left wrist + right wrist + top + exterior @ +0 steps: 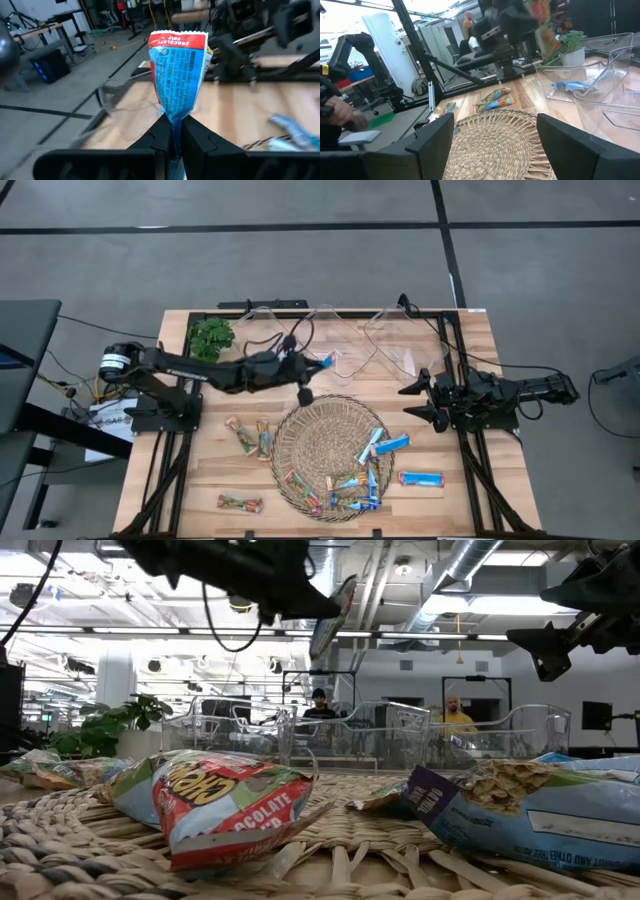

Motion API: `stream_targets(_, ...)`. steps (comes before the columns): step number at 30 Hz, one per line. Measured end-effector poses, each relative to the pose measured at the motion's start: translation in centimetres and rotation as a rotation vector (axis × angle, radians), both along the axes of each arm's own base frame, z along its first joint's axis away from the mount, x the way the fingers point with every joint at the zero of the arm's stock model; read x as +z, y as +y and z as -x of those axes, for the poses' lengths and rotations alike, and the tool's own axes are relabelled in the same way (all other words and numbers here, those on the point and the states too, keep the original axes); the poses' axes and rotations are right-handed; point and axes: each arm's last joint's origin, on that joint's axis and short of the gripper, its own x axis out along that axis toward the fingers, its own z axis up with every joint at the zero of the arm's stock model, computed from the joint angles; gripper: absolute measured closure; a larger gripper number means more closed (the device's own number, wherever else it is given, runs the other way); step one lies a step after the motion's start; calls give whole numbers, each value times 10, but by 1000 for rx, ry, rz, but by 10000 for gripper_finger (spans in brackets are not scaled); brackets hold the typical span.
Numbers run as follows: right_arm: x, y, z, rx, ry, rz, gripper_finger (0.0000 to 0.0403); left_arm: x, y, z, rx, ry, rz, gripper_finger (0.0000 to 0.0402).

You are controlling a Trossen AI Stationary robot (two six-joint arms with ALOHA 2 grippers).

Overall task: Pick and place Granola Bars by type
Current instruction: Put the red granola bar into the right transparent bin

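A: What lies nearest on the wicker tray [325,442]?
B: Loose granola bars [362,480].
A: Farther back?
B: The left gripper [173,131] pinches a bright blue bar [178,75] above the clear bins [330,340]; the right gripper [418,400] waits, fingers spread, empty.

A round woven wicker tray [325,442] sits near the middle of the wooden table's [470,510] front half. 3 clear plastic bins [330,340] line the back edge, with a small green plant [211,336] at the back left corner. Beyond the table, 2 people [320,705] sit in the room.
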Motion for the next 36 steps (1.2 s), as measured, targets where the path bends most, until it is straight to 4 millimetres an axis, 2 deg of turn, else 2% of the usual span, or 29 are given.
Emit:
stream_targets(5,0,0,0,0,-1,0,123,24,25,-14,52,50,-105,381)
stream_targets(11,0,0,0,0,-1,0,123,24,51,-47,52,91,-192,381)
stream_targets(19,0,0,0,0,-1,0,123,13,82,-108,66,122,-296,381)
stream_targets(27,0,0,0,0,-1,0,123,2,95,-161,39,187,-521,381)
stream_targets(32,0,0,0,0,-1,0,123,-5,97,-179,-5,242,-676,381)
stream_targets(36,0,0,0,0,-1,0,123,-5,97,-184,-75,255,-793,381)
